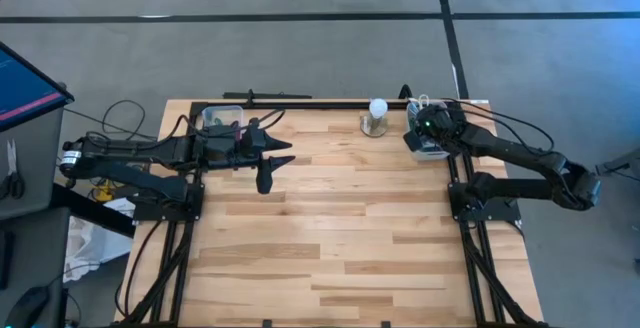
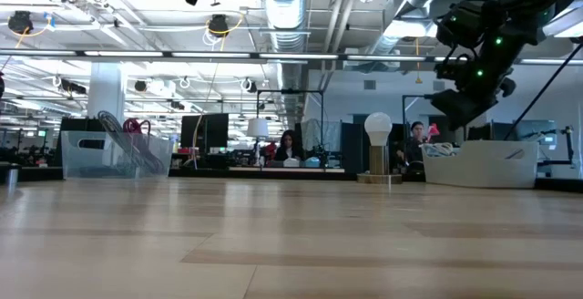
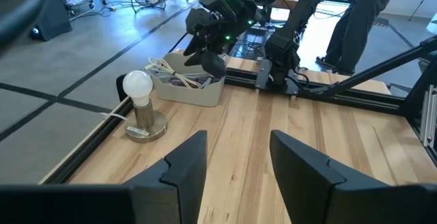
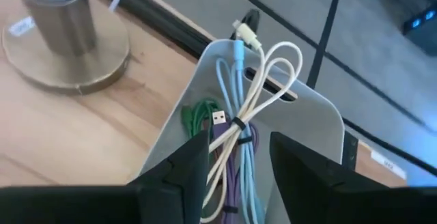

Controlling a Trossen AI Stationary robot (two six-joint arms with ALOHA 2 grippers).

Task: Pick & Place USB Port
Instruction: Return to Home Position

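A white bin (image 4: 300,115) stands at the table's far right (image 1: 432,149) and holds several coiled cables: a white bundle (image 4: 254,91), a purple cable with a USB plug (image 4: 219,118), a green one (image 4: 193,115) and a pale blue one. My right gripper (image 4: 237,176) is open and hovers just above the bin (image 1: 425,128), pointing down at the cables; in the low view (image 2: 455,112) it sits above the bin's rim (image 2: 492,144). My left gripper (image 1: 277,160) is open (image 3: 235,162) over the table's left middle, well above the wood.
A light bulb on a round brass base (image 1: 376,116) stands just left of the white bin (image 3: 140,104). A clear plastic box (image 1: 222,118) sits at the far left, behind the left arm. Bare wood (image 1: 340,238) fills the middle and near side.
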